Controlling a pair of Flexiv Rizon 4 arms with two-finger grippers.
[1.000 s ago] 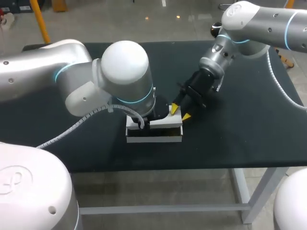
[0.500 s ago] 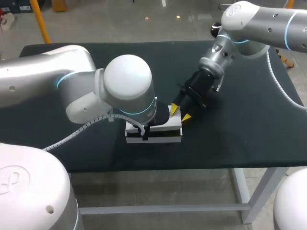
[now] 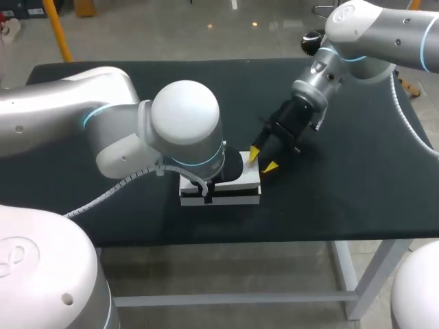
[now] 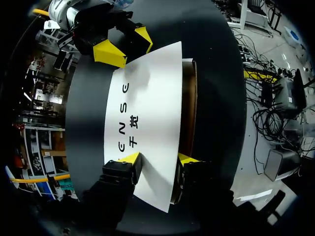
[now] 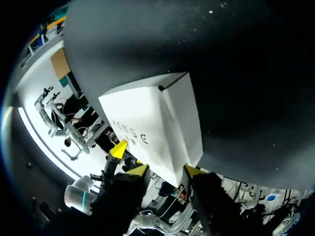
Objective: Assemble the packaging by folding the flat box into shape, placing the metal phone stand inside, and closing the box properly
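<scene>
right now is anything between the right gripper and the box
Nothing visible does. The right gripper is right at a corner of the white box, with nothing in between. The left gripper is at the box's opposite end, out of the way.

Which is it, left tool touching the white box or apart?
Touching. Left wrist view: the edge of the box's lid lies between the left tool tips, one yellow end over its top face, the other at its open edge.

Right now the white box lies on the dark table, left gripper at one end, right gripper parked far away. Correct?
No: the right gripper is at the other end of the white box, not far away; the left wrist view shows it.
</scene>
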